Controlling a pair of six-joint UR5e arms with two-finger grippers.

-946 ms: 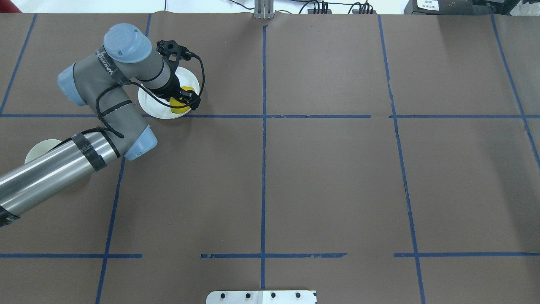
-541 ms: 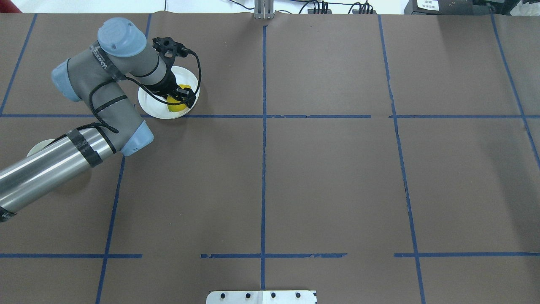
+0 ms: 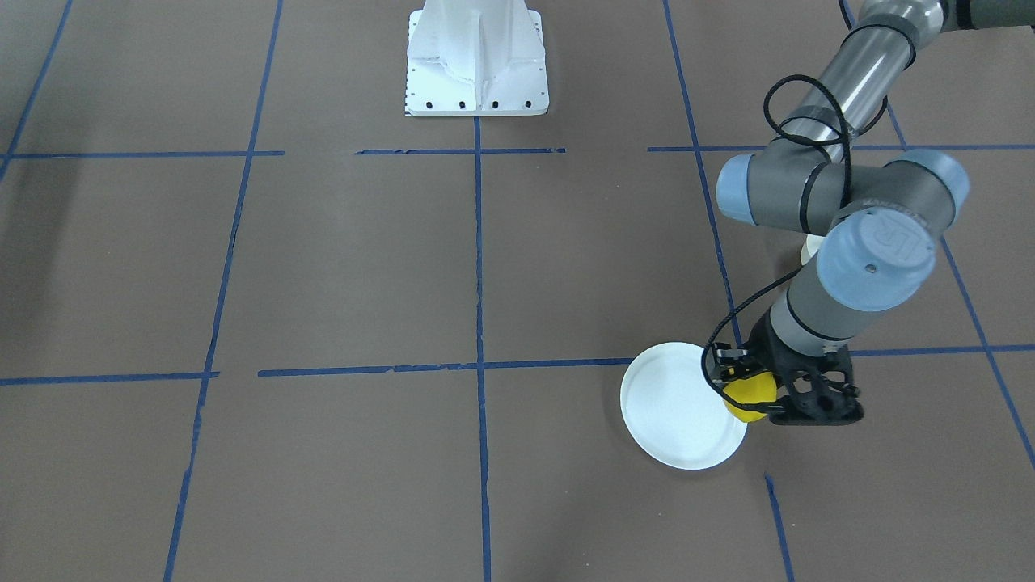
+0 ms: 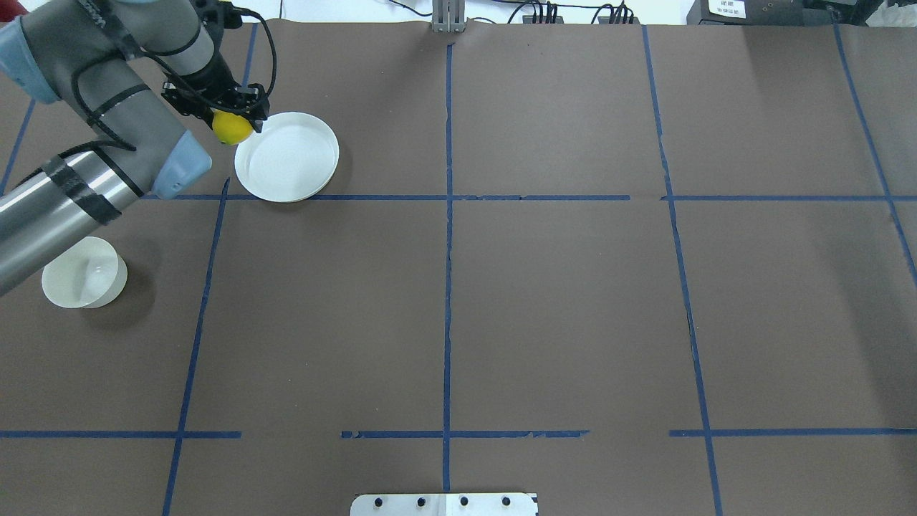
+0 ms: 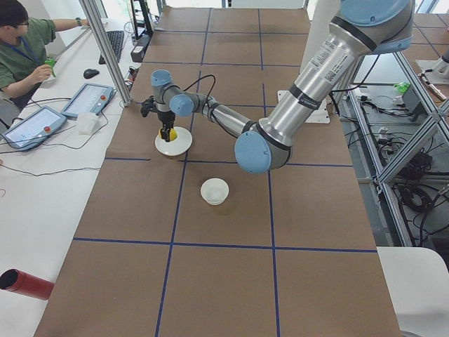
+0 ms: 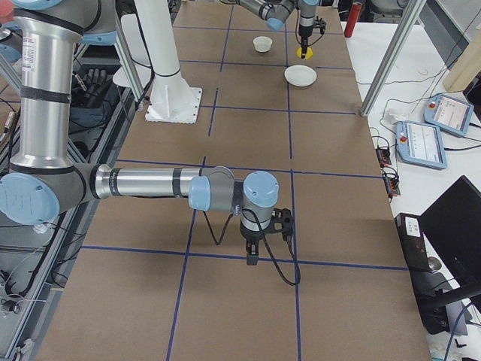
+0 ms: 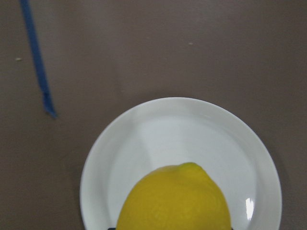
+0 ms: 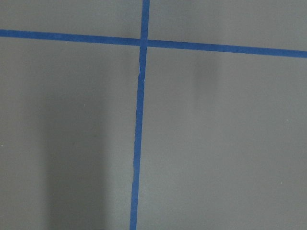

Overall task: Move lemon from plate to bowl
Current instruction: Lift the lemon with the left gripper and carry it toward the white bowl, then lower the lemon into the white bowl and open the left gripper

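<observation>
left jaws pinching lemon, held above left rim of plate | bowl on counter, nearer and left, well apart | right jaws well above counter, spread or pressed: cannot tell

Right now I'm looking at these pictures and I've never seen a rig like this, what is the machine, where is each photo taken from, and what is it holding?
It is a robot with two arms at a brown table. Two pictures look down from behind and in front of it, two look along the table from its ends, and two come from wrist cameras. The left arm has its jaws shut on a lemon, held in the air by the rim of an empty white plate. A small white bowl stands apart, nearer the robot. The right arm hangs over the table, far from these.
</observation>
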